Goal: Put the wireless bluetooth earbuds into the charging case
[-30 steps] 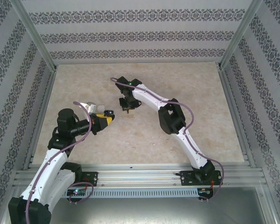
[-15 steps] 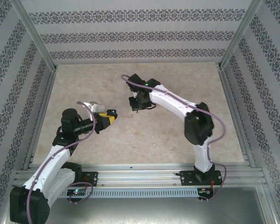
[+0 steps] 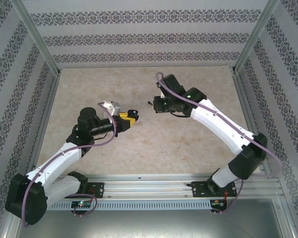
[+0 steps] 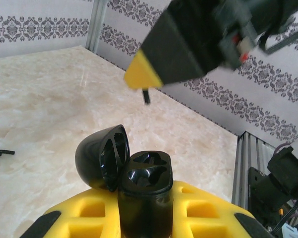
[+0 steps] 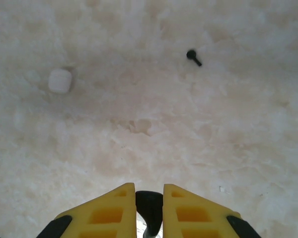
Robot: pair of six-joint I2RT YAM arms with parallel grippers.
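The black charging case (image 4: 144,193) stands upright between the yellow fingers of my left gripper (image 4: 144,203), which is shut on it. Its lid (image 4: 100,156) is flipped open to the left and both sockets are empty. One black earbud (image 5: 149,208) is pinched in my shut right gripper (image 5: 149,192). In the left wrist view that gripper (image 4: 145,84) hovers above and beyond the case, the bud's stem (image 4: 146,95) poking below its yellow tip. The second earbud (image 5: 192,57) lies on the table, also in the left wrist view (image 4: 1,152). From above, the left gripper (image 3: 129,119) and right gripper (image 3: 155,104) are close together.
A small white rounded piece (image 5: 59,81) lies on the beige marbled tabletop (image 3: 188,144). Patterned walls and aluminium frame posts (image 3: 39,49) enclose the table. A metal rail (image 3: 149,186) carries both arm bases at the near edge.
My right arm has swung out to the right and its gripper has moved right with the earbud. My left gripper has advanced to the right with the open case.
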